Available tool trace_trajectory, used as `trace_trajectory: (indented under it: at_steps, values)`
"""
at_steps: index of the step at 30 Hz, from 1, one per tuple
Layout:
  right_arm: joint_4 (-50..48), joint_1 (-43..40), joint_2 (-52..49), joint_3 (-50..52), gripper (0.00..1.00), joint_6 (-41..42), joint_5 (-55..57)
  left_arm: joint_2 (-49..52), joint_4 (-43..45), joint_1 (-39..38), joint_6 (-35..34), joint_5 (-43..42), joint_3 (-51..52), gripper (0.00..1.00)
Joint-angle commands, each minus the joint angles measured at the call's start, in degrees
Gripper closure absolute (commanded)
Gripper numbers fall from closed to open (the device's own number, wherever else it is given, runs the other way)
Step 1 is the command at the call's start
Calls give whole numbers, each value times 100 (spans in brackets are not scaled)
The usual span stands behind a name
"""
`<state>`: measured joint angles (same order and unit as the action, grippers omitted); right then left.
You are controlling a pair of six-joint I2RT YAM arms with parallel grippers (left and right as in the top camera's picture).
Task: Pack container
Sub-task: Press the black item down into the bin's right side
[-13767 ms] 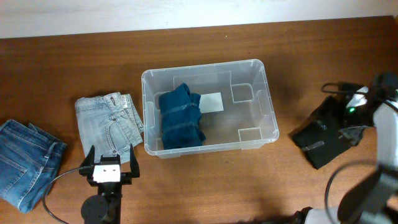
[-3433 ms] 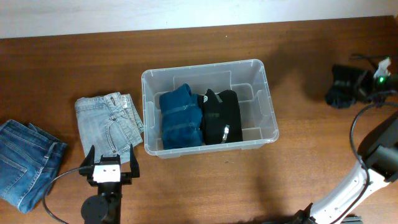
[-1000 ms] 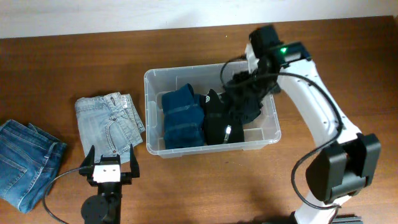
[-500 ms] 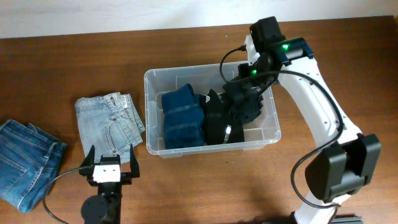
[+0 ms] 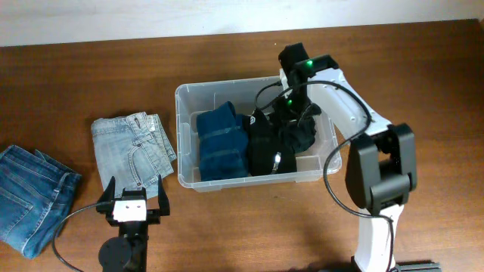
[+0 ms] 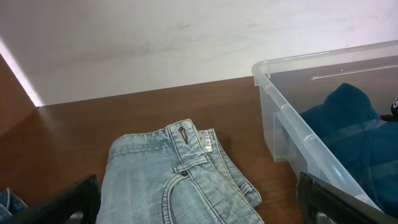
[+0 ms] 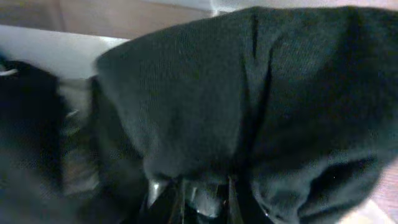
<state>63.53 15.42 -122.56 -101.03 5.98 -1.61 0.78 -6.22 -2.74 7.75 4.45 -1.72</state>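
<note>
The container [image 5: 227, 83] is set at the middle of the wooden table [image 5: 91, 75]. Against its left wall a folded blue garment [image 5: 221, 143] is packed, and a folded black garment [image 5: 263, 151] is laid touching it on the right. A third dark garment [image 5: 301, 134] is bunched over the right part of the tub, pinched between the fingers of the right gripper [image 7: 196, 193]. The left gripper [image 5: 134, 198] is held with fingers spread, nothing between them, near the front edge. Light-blue jeans [image 5: 132, 147] are folded just beside the container's left wall, and darker jeans [image 5: 30, 196] are laid farther left.
</note>
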Motion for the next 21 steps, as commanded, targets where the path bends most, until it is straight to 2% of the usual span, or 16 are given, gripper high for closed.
trace_trajectory:
  at_steps: [1, 8, 13, 17, 21]
  values:
    - [-48, 39, -98, 46, 83, -109, 96, -48, 15, 28, 74, -61, 33, 0]
    - [745, 33, 704, -590, 82, -127, 61, -48, 15, 28, 74, -61, 33, 1]
    - [1185, 26, 1156, -608, 80, -122, 59, -48, 15, 28, 74, -61, 33, 1]
    - [1344, 33, 1154, -417, 79, -114, 55, -48, 15, 28, 74, -61, 33, 1]
    - [1086, 33, 1152, 90, 80, -107, 35, -48, 15, 28, 74, -61, 33, 1]
